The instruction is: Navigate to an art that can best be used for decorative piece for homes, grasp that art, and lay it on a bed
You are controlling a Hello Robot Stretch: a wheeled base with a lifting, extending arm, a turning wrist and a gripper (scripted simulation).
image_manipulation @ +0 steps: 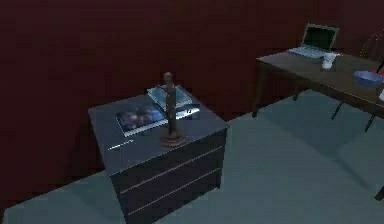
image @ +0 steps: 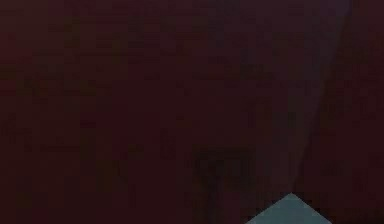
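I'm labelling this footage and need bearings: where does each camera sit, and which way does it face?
Forward view: on the robot, looking ahead and down, against a dark red wall, floor at bottom right.
Arm side view: on the body, looking sideways at a drawer chest bearing a brown statuette, desk beyond.
Shared: the red wall and floor.

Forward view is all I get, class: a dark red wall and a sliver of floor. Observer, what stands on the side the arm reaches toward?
Observer: In the arm side view, a dark low cabinet with drawers stands by the red wall.
Operator: Anything on it?
Observer: A slim brown statuette on a round base stands upright on its top, with flat books lying beside it.
Operator: And further off?
Observer: A wooden table at that view's right carries a laptop.
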